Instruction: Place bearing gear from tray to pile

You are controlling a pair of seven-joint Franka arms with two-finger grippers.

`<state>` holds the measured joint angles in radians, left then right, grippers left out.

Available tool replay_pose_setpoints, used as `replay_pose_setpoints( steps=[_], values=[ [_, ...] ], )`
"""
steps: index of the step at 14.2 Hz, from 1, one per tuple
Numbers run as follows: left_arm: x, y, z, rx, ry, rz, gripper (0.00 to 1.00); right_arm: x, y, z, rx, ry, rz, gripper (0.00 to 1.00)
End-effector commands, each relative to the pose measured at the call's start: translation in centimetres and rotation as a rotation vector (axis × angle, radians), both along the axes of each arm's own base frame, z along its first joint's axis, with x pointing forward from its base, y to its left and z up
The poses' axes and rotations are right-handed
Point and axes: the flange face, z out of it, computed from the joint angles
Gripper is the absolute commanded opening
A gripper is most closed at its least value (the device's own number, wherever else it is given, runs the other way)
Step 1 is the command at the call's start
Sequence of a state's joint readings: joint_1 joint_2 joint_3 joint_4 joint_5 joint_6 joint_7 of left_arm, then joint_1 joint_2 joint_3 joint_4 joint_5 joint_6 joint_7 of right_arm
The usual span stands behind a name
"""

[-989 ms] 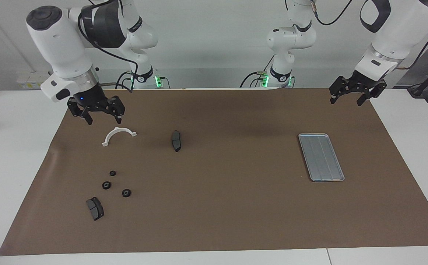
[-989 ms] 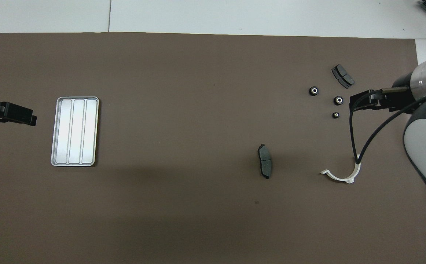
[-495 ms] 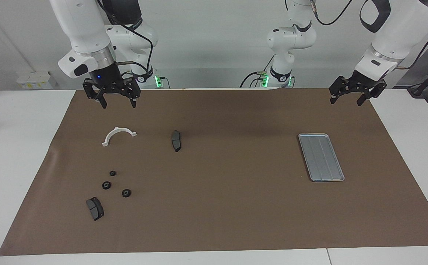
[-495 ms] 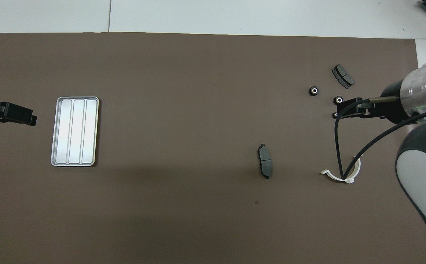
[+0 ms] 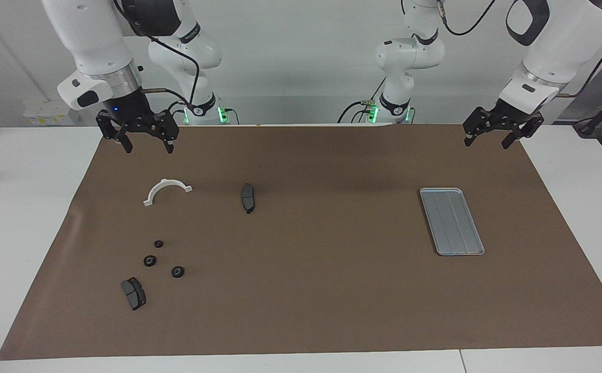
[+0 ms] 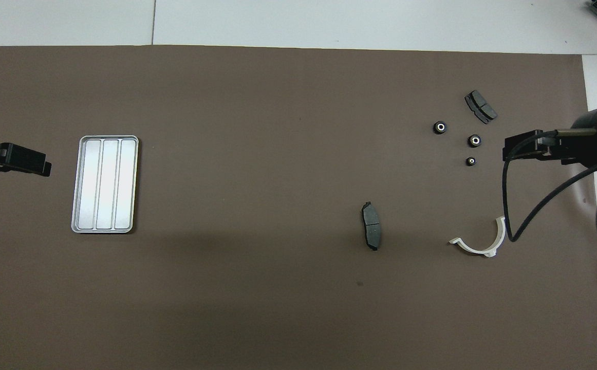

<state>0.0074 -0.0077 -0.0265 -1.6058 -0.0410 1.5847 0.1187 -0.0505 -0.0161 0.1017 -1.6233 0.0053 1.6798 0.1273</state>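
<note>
Brown paper mat (image 5: 301, 290) covers most of the table, and everything sits on it. Biggest item is the tray (image 5: 452, 221), silver-grey ridged metal, lying flat toward the left arm's end with nothing in it. Its long axis runs roughly from the robots' edge outward, slightly skewed in the facing view but pretty much straight in the overhead view, where the three lengthwise channels show up much better.

Right gripper (image 5: 145, 146) hangs in the air over the mat at its own end, jaws wide apart, holding nothing. Left gripper (image 5: 489, 140) waits over the mat at its own end, also spread open and empty; the overhead view only catches its tips.

Smaller stuff, all toward the right arm's end: a white half-ring clamp (image 5: 167, 190), a dark brake pad (image 5: 248, 198) lying flat nearer mid-table, and a second brake pad (image 5: 133, 293) lying flat. Between clamp and second pad are three bearing gears (image 5: 161, 258), small black rings set close together but apart. Only the overhead view shows their pale centres, I think metal bores.
</note>
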Motion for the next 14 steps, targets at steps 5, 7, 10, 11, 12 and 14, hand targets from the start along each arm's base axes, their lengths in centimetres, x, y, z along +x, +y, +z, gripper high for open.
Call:
replay_pose_setpoints(
  steps=[5,7,10,11,12,14],
  values=[
    [-0.8,0.2,0.0,-0.003,0.004,0.008,1.00,-0.3,-1.6,0.0,0.016,-0.007,-0.011,1.00],
    [-0.9,0.1,0.1,-0.003,0.004,0.006,1.00,-0.3,-1.3,0.0,0.034,-0.006,-0.009,1.00],
    [-0.9,0.2,0.1,-0.003,0.004,0.007,1.00,-0.4,-0.5,-0.1,0.049,-0.003,0.000,1.00],
    [-0.9,0.2,0.0,-0.003,0.005,0.007,1.00,-0.4,-0.6,-0.1,0.049,-0.003,0.000,1.00],
    [-0.9,0.2,0.1,-0.003,0.004,0.007,1.00,-0.4,-0.6,-0.1,0.049,-0.001,0.000,1.00],
    [-0.9,0.2,0.1,-0.003,0.004,0.007,1.00,-0.4,-0.7,-0.1,0.049,-0.004,-0.003,1.00]
  ],
)
